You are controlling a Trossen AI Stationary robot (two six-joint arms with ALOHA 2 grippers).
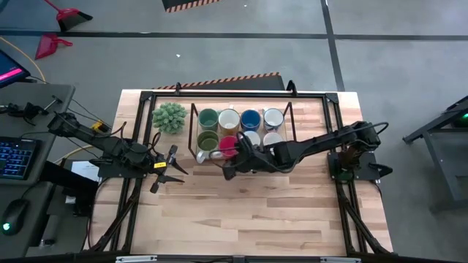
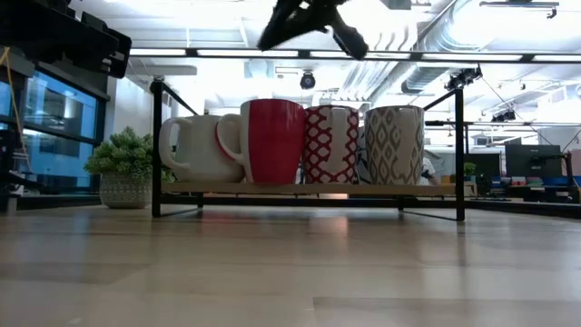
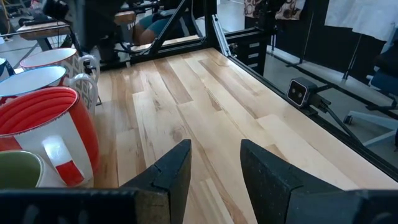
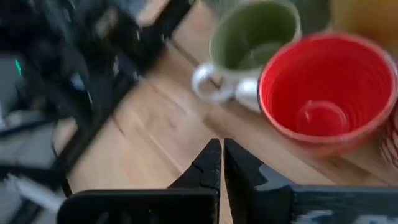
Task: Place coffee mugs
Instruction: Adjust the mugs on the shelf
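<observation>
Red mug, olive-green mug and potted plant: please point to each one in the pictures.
red mug (image 4: 323,93): right wrist view, on its inner wall.
olive-green mug (image 4: 252,38): right wrist view, inside the cup.
potted plant (image 1: 170,117): high view, on its spiky leaves.

Red mug: cut off by the left wrist picture's edge; handle out of sight.
Olive mug: only part of rim showing there.
Back row of mugs: hidden in the low view behind the front row.
Right gripper: cropped at the low view's upper edge.
Background of right wrist view: blurred, unreadable.
</observation>
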